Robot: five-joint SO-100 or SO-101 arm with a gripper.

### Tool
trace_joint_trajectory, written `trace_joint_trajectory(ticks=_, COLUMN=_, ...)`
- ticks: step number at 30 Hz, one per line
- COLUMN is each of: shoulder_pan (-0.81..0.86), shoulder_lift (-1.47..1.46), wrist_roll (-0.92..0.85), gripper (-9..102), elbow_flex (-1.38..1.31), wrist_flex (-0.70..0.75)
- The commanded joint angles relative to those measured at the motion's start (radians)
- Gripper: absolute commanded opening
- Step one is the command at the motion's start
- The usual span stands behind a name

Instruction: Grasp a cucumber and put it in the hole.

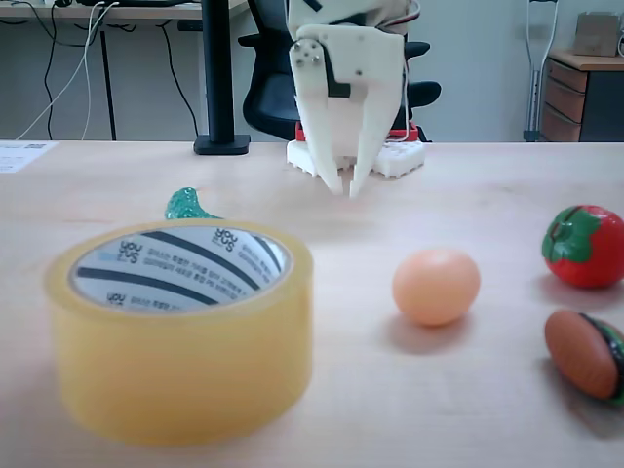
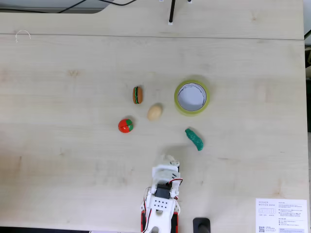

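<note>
A wide roll of yellowish translucent tape (image 1: 180, 331) lies flat on a pale wood-grain table (image 2: 73, 97), its white inner core printed with dark diagonal stripes and a repeated logo too blurred to read with confidence. The hole (image 2: 191, 96), its round central opening, faces up and holds nothing. The cucumber (image 2: 194, 139), dark green and bumpy, lies on the table near the roll, on the arm's side of it in a fixed view from above; in a fixed view from table level only its tip (image 1: 187, 205) shows behind the roll's rim. The white gripper (image 1: 346, 188) hangs over the table with its 2 pointed fingers almost touching at the tips and nothing between them, well apart from the cucumber. A peach-coloured egg (image 1: 436, 286), a red tomato (image 1: 585, 246) with green leaves and a toy burger (image 1: 585, 354) lie to the right of the roll in that low view. A printed sheet (image 2: 281, 215) with a QR code sits at the table's corner; its small text is illegible.
</note>
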Motion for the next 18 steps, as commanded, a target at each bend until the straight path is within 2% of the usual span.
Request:
trace_joint_trajectory(ticks=1, shoulder_pan=0.031, shoulder_lift=-0.012, wrist_roll=0.149, gripper=0, elbow_flex=-0.13, wrist_flex=-0.04)
trace_joint_trajectory(ticks=5, shoulder_pan=0.063, shoulder_lift=-0.175, wrist_roll=0.066, gripper=0, elbow_flex=-0.267, wrist_flex=-0.049)
trace_joint_trajectory(ticks=12, shoulder_pan=0.072, shoulder_lift=-0.713, wrist_roll=-0.061, gripper=0, elbow_flex=-0.716, wrist_flex=-0.109)
trace_joint_trajectory(ticks=15, shoulder_pan=0.074, shoulder_lift=-0.874, wrist_roll=-0.15, gripper=0, elbow_flex=-0.868, wrist_flex=-0.109)
trace_joint_trajectory(ticks=18, shoulder_pan=0.106, shoulder_lift=-0.945, wrist_roll=-0.314, gripper=0, elbow_flex=-0.91, wrist_flex=-0.132)
